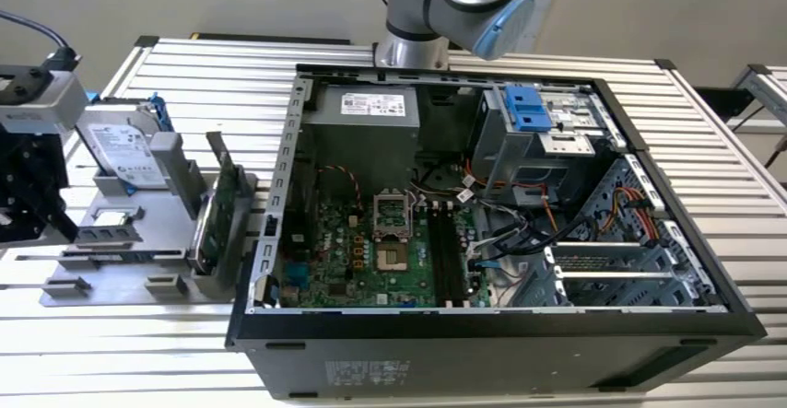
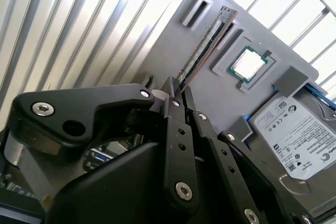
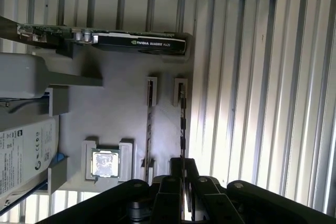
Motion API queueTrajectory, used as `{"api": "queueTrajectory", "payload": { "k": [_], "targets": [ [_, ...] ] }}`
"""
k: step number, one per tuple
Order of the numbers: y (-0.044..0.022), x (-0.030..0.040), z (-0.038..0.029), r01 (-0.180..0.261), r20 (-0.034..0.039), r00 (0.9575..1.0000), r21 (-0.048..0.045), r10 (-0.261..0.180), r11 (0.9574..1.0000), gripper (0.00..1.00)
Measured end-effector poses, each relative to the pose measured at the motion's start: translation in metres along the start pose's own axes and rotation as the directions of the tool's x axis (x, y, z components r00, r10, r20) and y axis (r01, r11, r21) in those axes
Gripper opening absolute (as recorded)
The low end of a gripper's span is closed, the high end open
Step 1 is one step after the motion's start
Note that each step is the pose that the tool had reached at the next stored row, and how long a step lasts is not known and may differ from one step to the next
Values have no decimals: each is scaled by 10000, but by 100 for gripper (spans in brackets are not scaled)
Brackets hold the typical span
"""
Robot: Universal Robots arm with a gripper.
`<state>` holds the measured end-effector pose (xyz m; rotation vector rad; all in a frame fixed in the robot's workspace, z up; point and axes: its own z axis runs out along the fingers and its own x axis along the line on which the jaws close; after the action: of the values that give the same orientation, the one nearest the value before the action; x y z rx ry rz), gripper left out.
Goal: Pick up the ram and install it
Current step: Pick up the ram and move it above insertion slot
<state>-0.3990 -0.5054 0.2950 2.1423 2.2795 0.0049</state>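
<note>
The ram is a thin dark stick held on edge in my gripper above the grey holder plate. In the first wrist view the ram runs from over a small bracket straight into my gripper. In the second wrist view my gripper has its two black fingertips closed together on the near end of the stick. In the exterior view my gripper hangs over the end of the holder plate on the exterior view's left, far from the open computer case. The long black memory slots lie on the motherboard.
The plate carries a processor chip, a silver hard drive in a blue bracket, and a green graphics card standing upright. A thin second strip runs beside the ram. The ribbed aluminium table surrounds everything.
</note>
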Motion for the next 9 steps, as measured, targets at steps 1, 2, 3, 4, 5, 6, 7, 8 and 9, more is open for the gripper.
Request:
{"api": "queueTrajectory", "payload": {
  "k": [1, 2, 3, 4, 5, 6, 7, 8, 9],
  "targets": [
    [0, 0, -9, -1, 0, 10000, 1, 1, 10000, 0],
    [0, 0, -18, -2, 0, 10000, 0, 2, 10000, 0],
    [0, 0, -27, -2, 0, 10000, 1, 2, 10000, 0],
    [0, 0, -36, -3, 0, 10000, 1, 3, 10000, 0],
    [0, 0, -45, -4, 1, 10000, 1, 4, 10000, 0],
    [0, 0, -54, -4, 0, 10000, 1, 4, 10000, 0],
    [0, 0, -64, -5, 0, 10000, 0, 5, 10000, 0],
    [0, 0, -74, -6, 0, 10000, 0, 6, 10000, 0],
    [0, -1, -84, -7, 1, 10000, 1, 7, 10000, 0]
  ]
}}
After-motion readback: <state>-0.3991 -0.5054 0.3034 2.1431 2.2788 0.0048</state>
